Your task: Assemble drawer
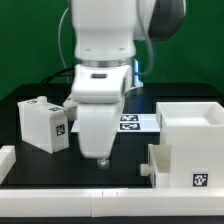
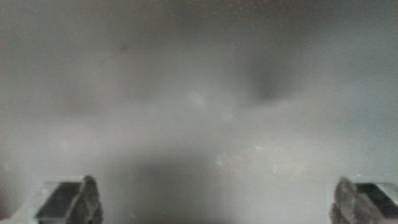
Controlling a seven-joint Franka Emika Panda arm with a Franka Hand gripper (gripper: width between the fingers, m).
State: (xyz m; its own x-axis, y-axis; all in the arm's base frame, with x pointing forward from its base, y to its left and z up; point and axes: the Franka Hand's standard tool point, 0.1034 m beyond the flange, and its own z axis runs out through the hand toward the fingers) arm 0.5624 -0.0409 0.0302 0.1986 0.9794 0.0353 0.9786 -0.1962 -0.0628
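Nearest, one knobbed tray (image 1: 186, 168) is sitting at the exterior view's right. The pincer (image 1: 99, 158) is hanging spread and empty over the surface (image 1: 60, 170); swinging rightward, it is likely risking a knock on that knob. Further back are standing a second tray (image 1: 42, 125), one shell (image 1: 192, 120) and one marker board (image 1: 137, 122).

Exterior view faces arm (image 1: 100, 60) closely, slightly above; wrist view peers past jaws
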